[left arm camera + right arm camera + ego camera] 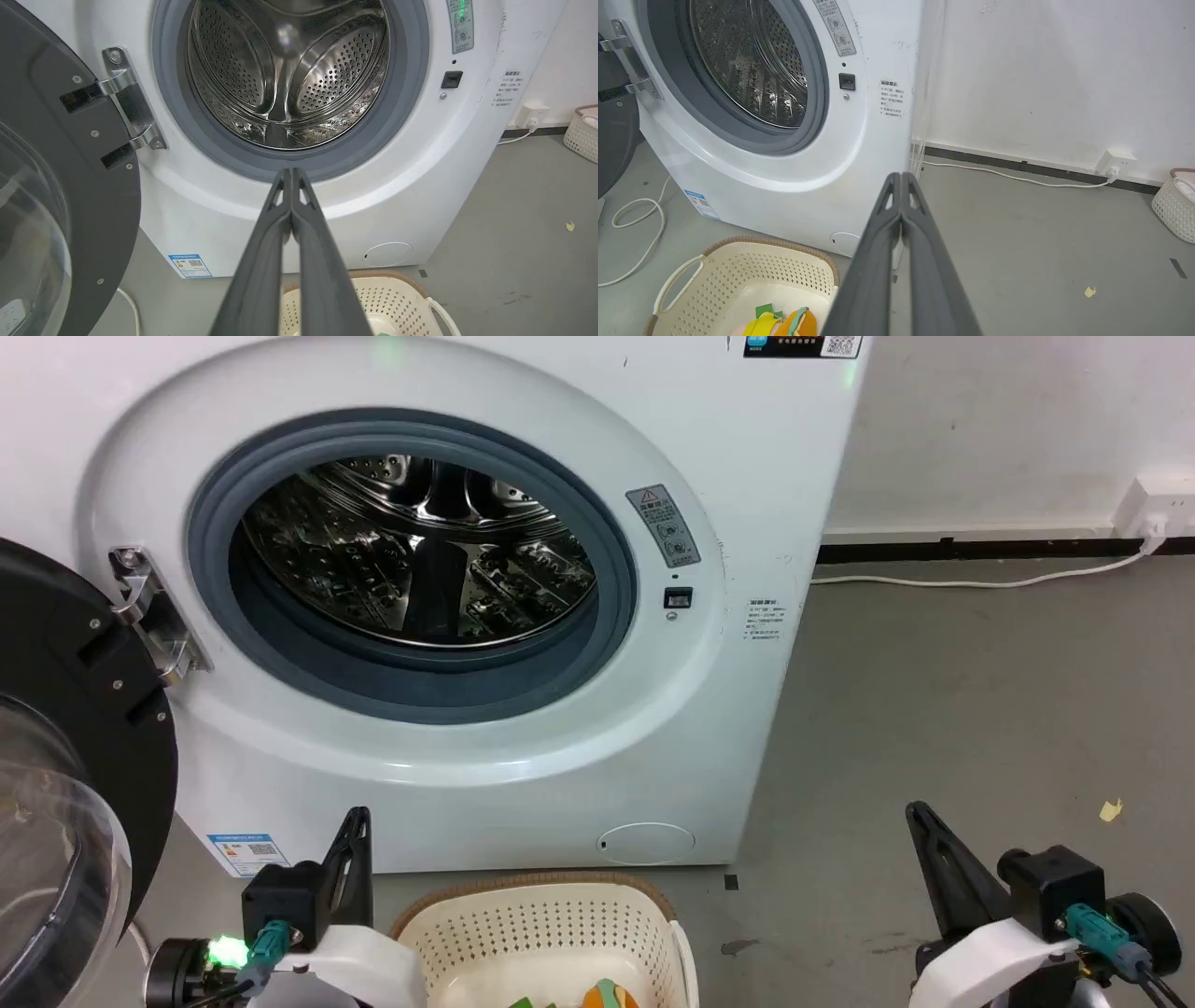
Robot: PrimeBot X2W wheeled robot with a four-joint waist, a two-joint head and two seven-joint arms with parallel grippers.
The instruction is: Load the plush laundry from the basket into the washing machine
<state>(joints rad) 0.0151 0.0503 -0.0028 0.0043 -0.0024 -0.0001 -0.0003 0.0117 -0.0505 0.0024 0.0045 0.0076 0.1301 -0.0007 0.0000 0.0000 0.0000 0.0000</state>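
Left gripper (292, 173): fingers pressed together, holding nothing; raised at the basket's left side.
Right gripper (901, 176): also pressed together and empty; well off to the basket's right.
Plush laundry (803, 323): orange, yellow and green pieces lying low in the basket (738, 280); none loaded yet.
Step in hand: probably the first pick. Spread one gripper's fingers, descend inside the rim, and pinch the soft bulk rather than a tag.
Washing machine (560, 747): just behind the basket, with its open port above it.
Edges: the basket's brown rim and the grey port ring (420, 686) could snag a lifted plush.
Door (84, 691): swung open left of the basket, crowding the left arm.
Open room: grey floor (980, 709) right of the basket.
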